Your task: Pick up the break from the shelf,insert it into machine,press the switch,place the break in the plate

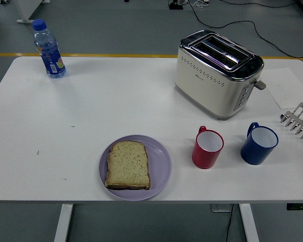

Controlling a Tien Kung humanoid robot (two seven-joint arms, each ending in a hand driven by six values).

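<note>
Bread (128, 164): one slice lying flat on the plate, close to the near edge of the table.
Plate (162, 162): lilac, round, close to the near edge; bread covers its left part.
Toaster (217, 73): cream and chrome, far right; both slots show no bread; lever (260, 84) on its right end.
Rack (299, 120): metal, at the right edge, cut off by the frame.
Red mug (207, 147): right of the plate, upright.
Blue mug (258, 143): right of the red mug, apart from it.
Bottle (48, 49): upright, far left corner.
Paper (288, 87): flat, right of the toaster.
Hands: neither in view; finger state cannot be told.
</note>
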